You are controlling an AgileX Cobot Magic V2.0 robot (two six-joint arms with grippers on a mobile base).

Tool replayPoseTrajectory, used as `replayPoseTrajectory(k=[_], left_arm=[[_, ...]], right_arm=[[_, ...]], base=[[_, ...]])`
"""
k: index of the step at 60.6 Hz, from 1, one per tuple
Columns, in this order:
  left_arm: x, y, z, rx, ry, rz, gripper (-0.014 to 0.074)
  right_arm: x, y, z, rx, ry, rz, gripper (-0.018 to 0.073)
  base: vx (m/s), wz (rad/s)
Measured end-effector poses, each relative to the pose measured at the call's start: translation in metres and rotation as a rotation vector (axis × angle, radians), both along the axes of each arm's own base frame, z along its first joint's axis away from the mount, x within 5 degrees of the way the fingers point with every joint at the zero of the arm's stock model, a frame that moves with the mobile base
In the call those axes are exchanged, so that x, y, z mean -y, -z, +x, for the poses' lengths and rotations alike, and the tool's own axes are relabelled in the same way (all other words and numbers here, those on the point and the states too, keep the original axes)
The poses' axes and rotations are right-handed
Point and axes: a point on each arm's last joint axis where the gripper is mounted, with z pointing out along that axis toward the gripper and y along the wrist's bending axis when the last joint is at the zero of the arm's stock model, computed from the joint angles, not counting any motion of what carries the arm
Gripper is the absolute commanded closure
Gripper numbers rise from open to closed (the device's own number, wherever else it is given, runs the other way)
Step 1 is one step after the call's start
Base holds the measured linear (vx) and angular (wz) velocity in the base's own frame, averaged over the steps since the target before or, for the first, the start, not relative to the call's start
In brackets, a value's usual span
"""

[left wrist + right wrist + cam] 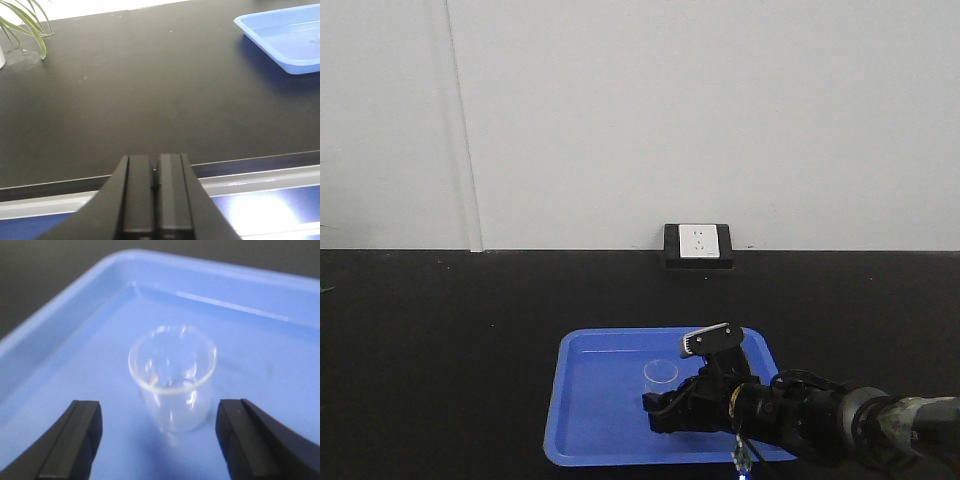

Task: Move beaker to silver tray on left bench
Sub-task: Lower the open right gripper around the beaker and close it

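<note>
First, the front view: the beaker (661,372) stands upright in the blue tray (590,420) on the counter (440,340), with the right hand (662,408) just beside it, reaching in from the right. Next, the left wrist view: the left hand (156,167) is pressed together over the counter, well apart from that tray. Lastly, the right wrist view: the 2 fingers (75,440) are spread, with the beaker straight ahead between them, untouched, its axis vertical. The right arm is plainly the nearer.

Clear beaker (172,377) (upright) in blue tray (60,325), nr ctr.
</note>
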Motion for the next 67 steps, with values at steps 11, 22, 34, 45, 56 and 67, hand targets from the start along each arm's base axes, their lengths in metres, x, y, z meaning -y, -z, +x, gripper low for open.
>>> replayPoseTrajectory(k=[11,22,34,45,56,67], left_arm=[[0.0,0.0,0.0,0.0,0.0,0.0,0.0595],[0.0,0.0,0.0,0.0,0.0,0.0,0.0595],[0.0,0.0,0.0,0.0,0.0,0.0,0.0595],[0.0,0.0,0.0,0.0,0.0,0.0,0.0595],[0.0,0.0,0.0,0.0,0.0,0.0,0.0595],[0.0,0.0,0.0,0.0,0.0,0.0,0.0595]], right_arm=[[-0.003,0.012,0.002,-0.011,-0.024,0.002,0.0037],[-0.007,0.02,0.011,-0.002,-0.036,0.015,0.0037],[-0.011,0.019,0.023,0.02,-0.03,0.035,0.0038],[-0.014,0.023,0.033,0.006,-0.004,0.081,0.0072],[-0.015,0.022,0.038,-0.012,0.027,0.123,0.0174],[-0.013,0.021,0.04,-0.034,0.081,0.16,0.0424]], base=[[0.0,0.0],[0.0,0.0],[0.0,0.0],[0.0,0.0],[0.0,0.0],[0.0,0.0]])
